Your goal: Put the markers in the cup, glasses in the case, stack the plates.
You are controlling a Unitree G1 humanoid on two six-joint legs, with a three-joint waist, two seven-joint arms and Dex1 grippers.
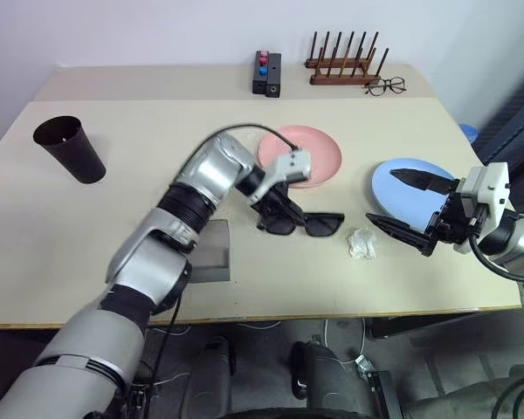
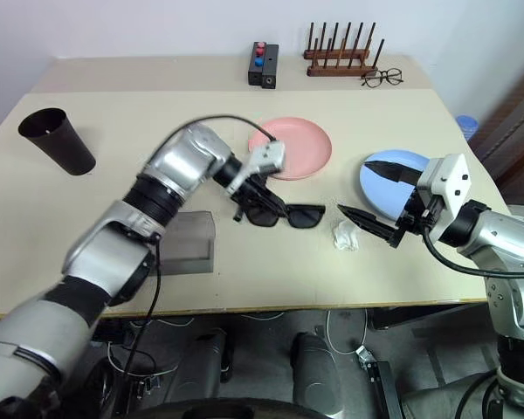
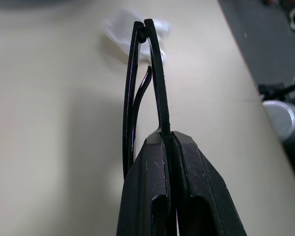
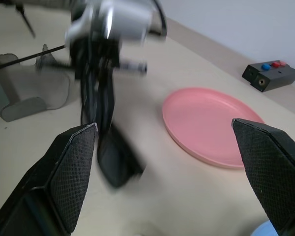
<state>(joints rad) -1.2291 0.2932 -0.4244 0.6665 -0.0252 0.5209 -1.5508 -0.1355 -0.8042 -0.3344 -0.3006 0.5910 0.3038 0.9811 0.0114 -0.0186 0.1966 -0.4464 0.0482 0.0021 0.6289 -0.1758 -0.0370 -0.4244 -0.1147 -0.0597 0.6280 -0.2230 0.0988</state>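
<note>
Left hand (image 1: 275, 209) pinches the sunglasses (image 1: 307, 224) by the bridge, centre frame (right hand (image 1: 408, 206) wide, empty); lift level toward the grey case (image 1: 208, 250).

Open tabletop (image 1: 87, 253) is seen left of the case (image 1: 211, 253); crumpled wrapper (image 1: 362, 243) lies between sunglasses (image 1: 319, 224) and blue plate (image 1: 393, 188).
</note>
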